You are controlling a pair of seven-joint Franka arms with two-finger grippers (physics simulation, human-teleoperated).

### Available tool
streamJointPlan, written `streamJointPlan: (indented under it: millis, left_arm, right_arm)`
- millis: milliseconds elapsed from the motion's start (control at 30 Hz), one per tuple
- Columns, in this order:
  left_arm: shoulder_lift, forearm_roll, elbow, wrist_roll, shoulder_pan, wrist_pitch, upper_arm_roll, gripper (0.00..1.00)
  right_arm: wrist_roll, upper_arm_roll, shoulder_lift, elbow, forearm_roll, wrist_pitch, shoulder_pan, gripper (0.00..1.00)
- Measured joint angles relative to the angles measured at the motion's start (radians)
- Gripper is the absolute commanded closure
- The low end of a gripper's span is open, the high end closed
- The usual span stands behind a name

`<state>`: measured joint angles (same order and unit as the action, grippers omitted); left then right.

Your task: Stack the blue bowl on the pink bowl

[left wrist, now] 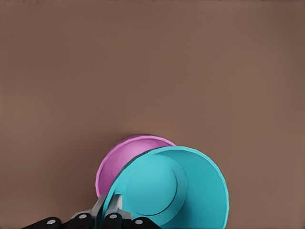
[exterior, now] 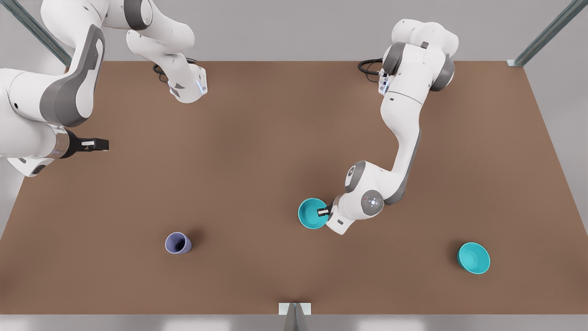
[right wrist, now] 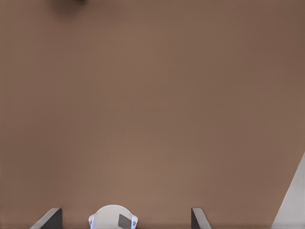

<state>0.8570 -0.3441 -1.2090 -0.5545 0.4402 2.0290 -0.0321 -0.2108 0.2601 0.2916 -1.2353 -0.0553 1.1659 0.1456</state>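
Note:
The blue bowl (exterior: 312,213) (left wrist: 176,186) is a deep teal bowl at the table's middle, towards the front view's right. My left gripper (exterior: 324,212) (left wrist: 110,213) is shut on its rim, one finger inside and one outside. Directly beneath it the pink bowl (left wrist: 119,160) stands on the table, partly covered and peeking out on one side; I cannot tell whether the two touch. In the front view the blue bowl hides the pink one. My right gripper (exterior: 100,145) (right wrist: 126,214) waits open and empty over the table's edge at the front view's left.
A lavender cup (exterior: 178,243) stands near the front edge at the front view's left. A second, shallower teal bowl (exterior: 473,258) sits at the front right. The brown table (exterior: 257,138) ends close behind both arm bases.

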Motion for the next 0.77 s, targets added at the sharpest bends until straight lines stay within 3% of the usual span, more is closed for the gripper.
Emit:
streamJointPlan:
  millis: [133,167,200,367,500,567,600,667,767]
  left_arm:
    - [-0.001,0.002,0.000,-0.029,0.000,0.007,0.000,0.79]
    - [0.000,0.002,-0.001,-0.036,0.000,0.006,0.000,0.66]
    - [0.001,0.000,-0.001,-0.040,0.000,0.003,-0.001,0.00]
    - [-0.042,-0.014,-0.021,-0.035,0.000,-0.033,0.017,0.00]
    - [-0.314,0.154,0.007,0.013,-0.005,-0.310,0.247,0.00]
    - [-0.387,0.206,0.087,0.048,-0.018,-0.467,0.326,0.00]
    - [-0.412,0.213,0.121,0.066,-0.078,-0.538,0.313,0.00]
    - [-0.508,0.234,0.038,0.109,-0.187,-0.617,0.250,0.00]
    - [-0.559,0.268,-0.016,0.170,-0.221,-0.683,0.227,0.00]
  right_arm:
    - [-0.002,0.000,0.007,0.001,0.000,0.001,0.000,0.00]
    - [-0.002,0.000,0.009,0.001,-0.001,0.001,0.000,0.00]
    - [-0.003,0.000,0.010,0.001,-0.002,0.002,0.000,0.00]
    - [-0.004,0.000,0.016,0.002,-0.004,0.003,0.000,0.00]
    - [-0.005,0.000,0.019,0.003,-0.003,0.003,0.000,0.00]
    - [-0.005,0.000,0.019,0.003,-0.003,0.003,0.000,0.00]
    - [-0.006,0.000,0.017,0.003,-0.003,0.004,0.000,0.00]
    - [-0.006,0.000,0.013,0.003,-0.001,0.004,0.000,0.00]
    - [-0.006,0.000,0.011,0.003,-0.001,0.004,-0.001,0.00]
